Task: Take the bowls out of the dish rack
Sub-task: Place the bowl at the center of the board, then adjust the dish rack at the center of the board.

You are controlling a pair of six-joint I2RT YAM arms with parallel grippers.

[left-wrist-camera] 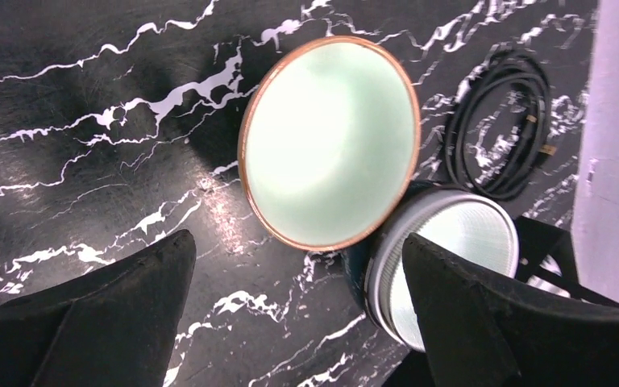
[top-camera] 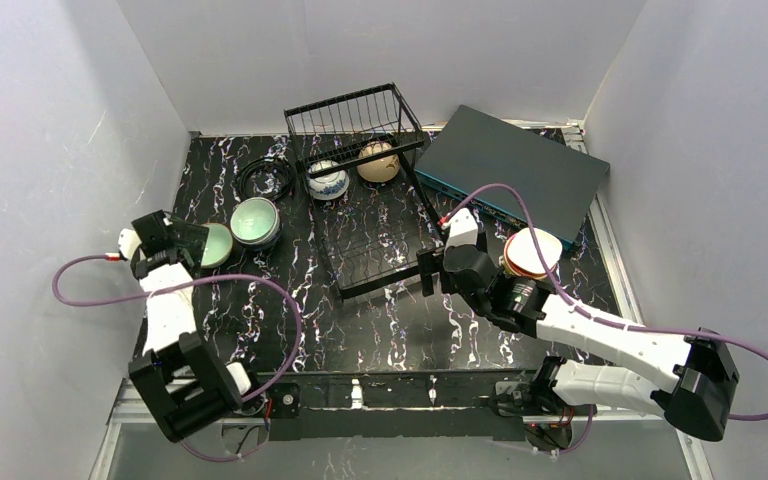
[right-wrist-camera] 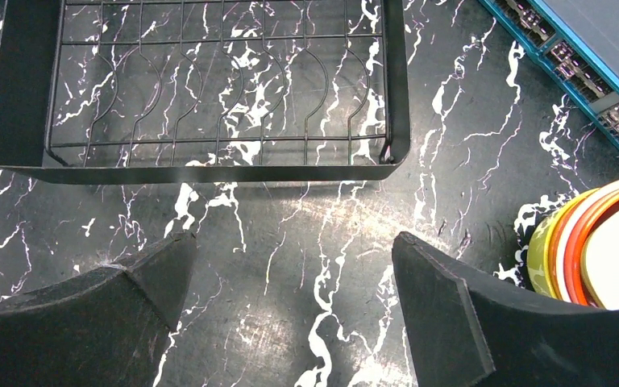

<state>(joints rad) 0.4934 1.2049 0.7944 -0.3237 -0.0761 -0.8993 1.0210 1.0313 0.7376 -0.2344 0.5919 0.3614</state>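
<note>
At 12 o'clock in the dish rack [top-camera: 380, 235] you have a blue-and-white bowl [top-camera: 327, 181] and beige bowl [top-camera: 378, 161] left, while the pale green bowl [left-wrist-camera: 330, 141] and teal bowl [top-camera: 255, 222] at 9 o'clock and the bowl stack [top-camera: 532, 252] at 3 o'clock are out, with left tool [left-wrist-camera: 298, 254] and right tool [right-wrist-camera: 292, 242] both released.

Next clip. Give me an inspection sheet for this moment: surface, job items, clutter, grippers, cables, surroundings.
Surface: black marble-patterned table, no spills seen.
Job's things: dish rack at centre, with a blue-and-white bowl and a beige bowl at its far end. A pale green bowl and a dark teal bowl sit side by side on the table to its left. A stack of bowls is on the table to its right.
Clutter: dark grey-teal box far right; coiled black cable left of the rack.
Grippers: left gripper open, above the pale green bowl. Right gripper open, empty, by the rack's near end.
Cables: a purple cable loops off each arm.
Surroundings: white walls.
</note>
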